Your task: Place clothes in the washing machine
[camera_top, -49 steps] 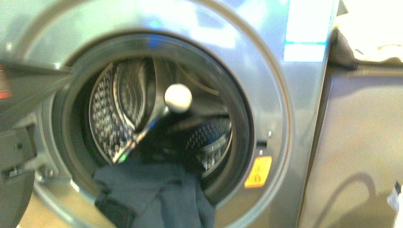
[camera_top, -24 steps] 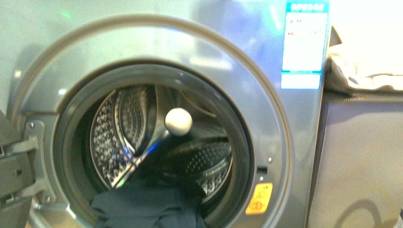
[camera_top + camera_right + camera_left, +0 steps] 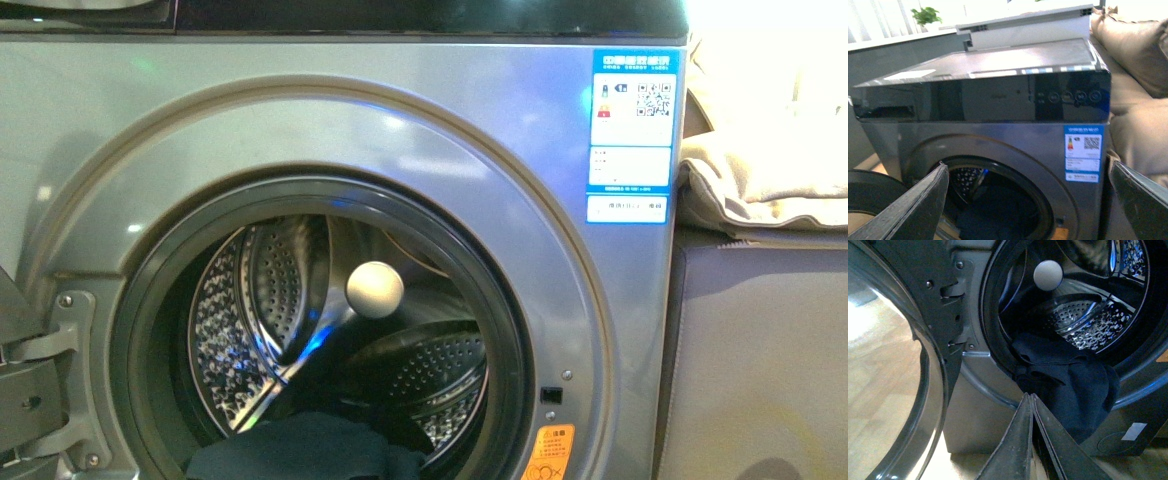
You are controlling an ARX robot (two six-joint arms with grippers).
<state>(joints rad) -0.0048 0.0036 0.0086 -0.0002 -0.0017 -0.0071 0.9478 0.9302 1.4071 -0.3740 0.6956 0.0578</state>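
Note:
The grey-silver washing machine point(image 3: 560, 260) fills the front view, its porthole open onto the perforated steel drum point(image 3: 250, 330). The dark navy clothes point(image 3: 300, 455) lie in the drum's mouth and hang over the black rim point(image 3: 1073, 385). My left gripper point(image 3: 1031, 399) is shut, empty, its tips just below the hanging fabric in front of the machine. My right gripper point(image 3: 1028, 175) is open, held well back from the washing machine point(image 3: 1013, 110) at about the height of its top, nothing between its fingers. No arm shows in the front view.
The open door point(image 3: 898, 365) with its glass window swings out beside the porthole. A white ball point(image 3: 375, 290) sits inside the drum. A beige cloth point(image 3: 770, 170) lies on a low grey unit point(image 3: 760, 360) to the machine's right. A sofa point(image 3: 1138, 75) stands beside the machine.
The front view has tilted upward: the porthole and clothes have slid down the frame, and the blue label and the machine's top edge have come into view.

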